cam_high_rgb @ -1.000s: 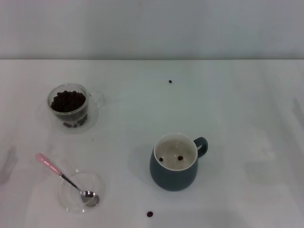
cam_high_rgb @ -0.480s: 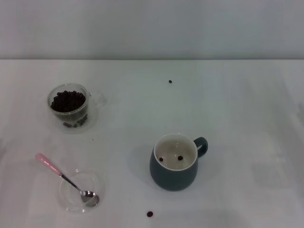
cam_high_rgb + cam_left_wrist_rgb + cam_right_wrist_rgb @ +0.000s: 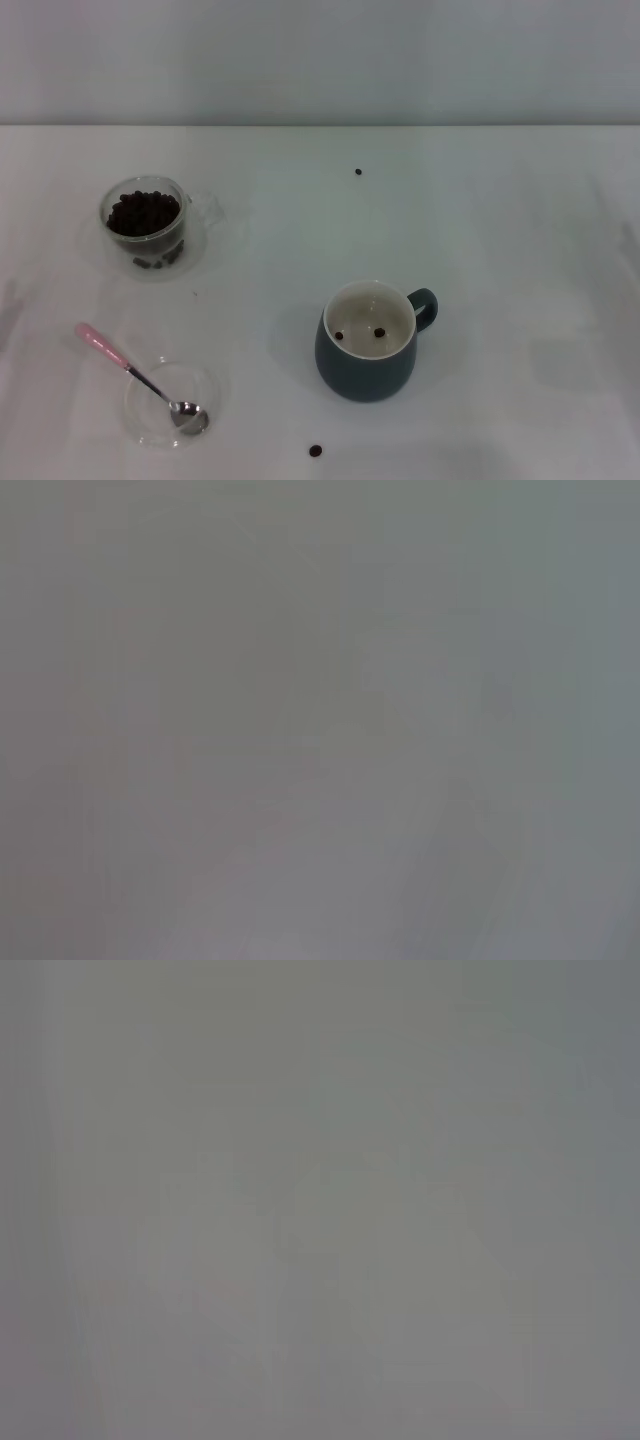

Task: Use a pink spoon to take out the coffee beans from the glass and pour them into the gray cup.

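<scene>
The glass stands at the left of the white table, its handle pointing right, full of dark coffee beans. The pink spoon lies at the front left, its silver bowl resting in a shallow clear dish and its handle pointing back-left. The gray cup stands near the middle front, handle to the right, with two beans on its cream inside. Neither gripper shows in the head view. Both wrist views show only a plain grey blur.
One loose bean lies on the table behind the gray cup and another loose bean lies in front of it near the front edge. A pale wall rises behind the table.
Faint shadows at the left and right edges of the table have shifted and faded. The objects have not moved.
</scene>
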`<state>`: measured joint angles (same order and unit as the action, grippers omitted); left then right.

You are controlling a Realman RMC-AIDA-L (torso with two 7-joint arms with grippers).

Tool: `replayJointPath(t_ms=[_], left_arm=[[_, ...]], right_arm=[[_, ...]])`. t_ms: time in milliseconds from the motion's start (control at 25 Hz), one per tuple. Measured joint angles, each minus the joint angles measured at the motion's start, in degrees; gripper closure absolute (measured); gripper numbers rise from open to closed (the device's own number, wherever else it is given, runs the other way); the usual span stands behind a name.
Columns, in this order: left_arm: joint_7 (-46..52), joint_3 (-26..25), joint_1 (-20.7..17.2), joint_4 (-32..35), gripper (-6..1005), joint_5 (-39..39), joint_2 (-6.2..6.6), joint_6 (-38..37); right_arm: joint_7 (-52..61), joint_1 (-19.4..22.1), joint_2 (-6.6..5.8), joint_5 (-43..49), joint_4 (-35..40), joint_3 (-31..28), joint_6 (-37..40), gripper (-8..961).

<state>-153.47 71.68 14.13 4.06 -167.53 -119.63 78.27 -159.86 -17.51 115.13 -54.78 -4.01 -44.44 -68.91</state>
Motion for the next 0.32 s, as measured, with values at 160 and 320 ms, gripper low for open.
replayJointPath(t_ms=[160,320], left_arm=[[1.99,-0.01,0.03,-0.18,113,-0.04,0.0,0.25],[2.92,-0.26,0.45,-0.81,113,-0.11,-0.06,0.03]], right_arm=[[-0.11,0.19,0.0,0.05,0.11,0.59,1.27,79],[-0.13,0.36,0.0,0.07,0.23,0.59,1.13,79]])
